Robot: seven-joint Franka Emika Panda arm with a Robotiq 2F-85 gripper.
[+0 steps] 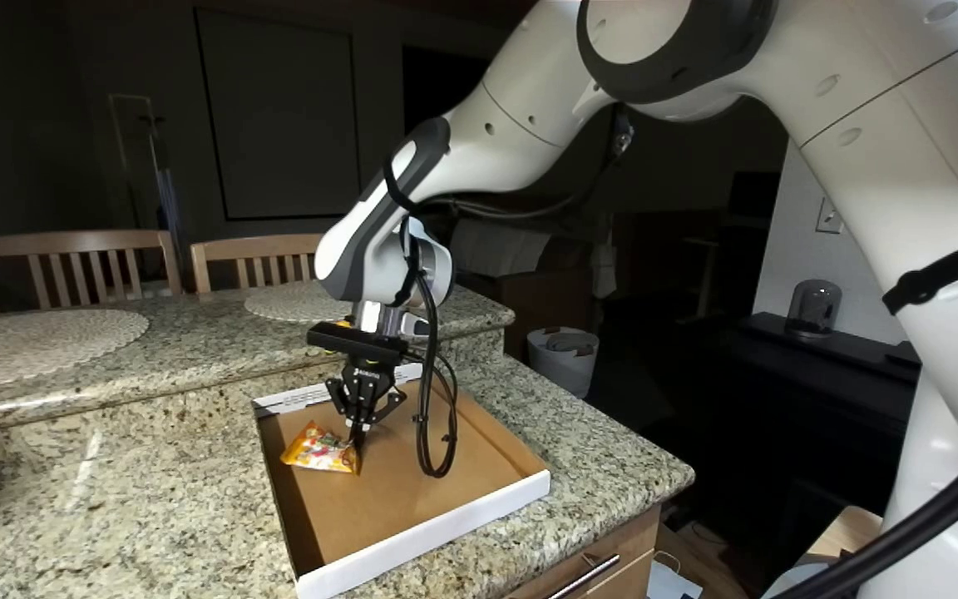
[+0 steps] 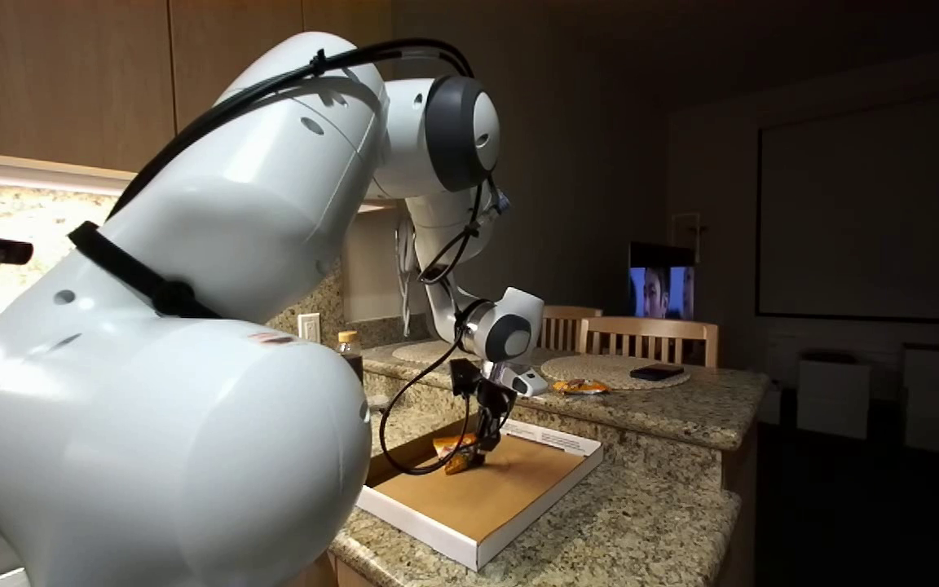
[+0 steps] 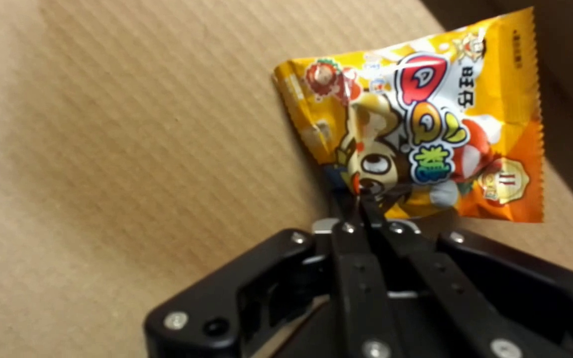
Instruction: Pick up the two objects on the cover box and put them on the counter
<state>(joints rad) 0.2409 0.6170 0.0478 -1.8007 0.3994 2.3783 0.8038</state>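
An orange-and-yellow snack packet (image 3: 426, 124) lies in the cover box (image 1: 429, 535), near one side wall. My gripper (image 3: 355, 203) points down into the box and is shut on an edge of this packet, whose film creases at the fingertips. In both exterior views the packet (image 1: 321, 449) appears to rest on the brown cardboard, slightly tilted. Another orange packet (image 2: 579, 386) rests on the raised level of the granite counter (image 2: 616, 530), beside a placemat; in an exterior view only orange slivers show behind the wrist.
Round placemats (image 1: 38, 343) lie on the raised counter ledge, one bearing a dark flat device (image 2: 655, 372). A black cable loop (image 1: 421, 433) hangs from the wrist over the box. Wooden chairs (image 1: 80, 258) stand behind. A bottle (image 2: 348, 346) stands near the arm.
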